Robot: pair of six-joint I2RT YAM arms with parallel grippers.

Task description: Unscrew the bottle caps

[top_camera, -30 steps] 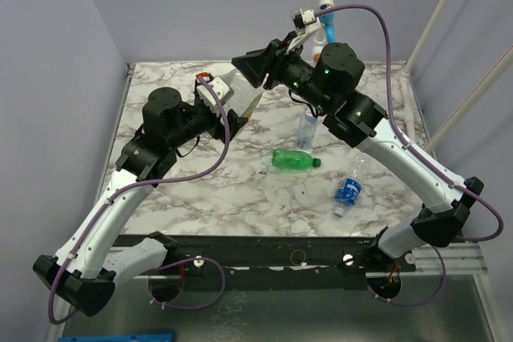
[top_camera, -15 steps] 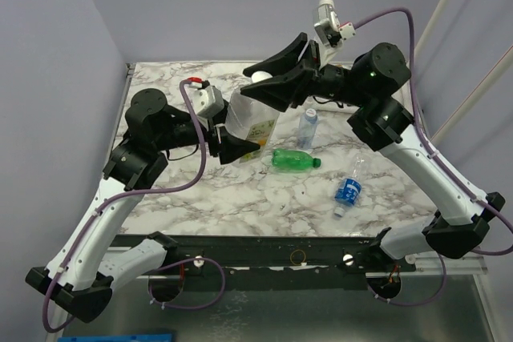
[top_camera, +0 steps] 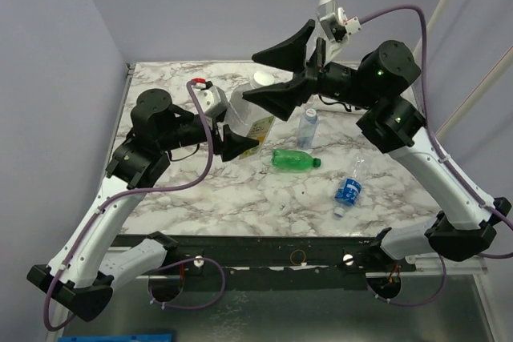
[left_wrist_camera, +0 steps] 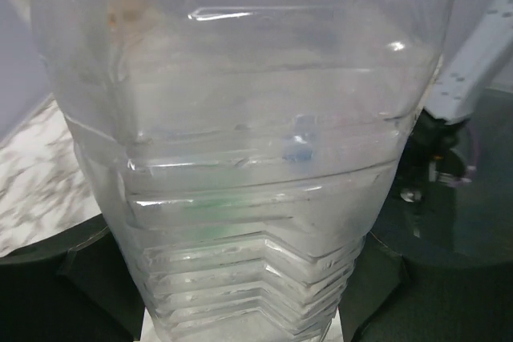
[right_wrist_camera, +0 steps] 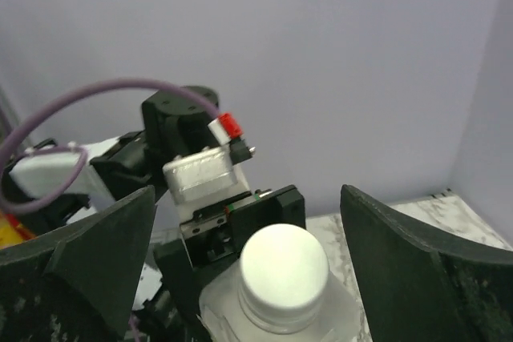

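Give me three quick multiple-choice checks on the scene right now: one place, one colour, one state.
1. Where is the green bottle?
A. Lying on its side on the table
B. Held in the right gripper
C. Standing upright at the far left corner

2. What colour is the cap on the tall clear bottle?
A. Green
B. White
C. Blue

3. What state is the right gripper in?
A. Shut on the cap
B. Shut on the green bottle
C. Open, with a finger on either side of the cap

Answers:
1 A: the top view shows it flat on the marble, between the two arms.
2 B: the right wrist view looks down on a plain white cap, on the bottle neck.
3 C: in the right wrist view, both fingers stand wide apart with clear gaps to the cap.
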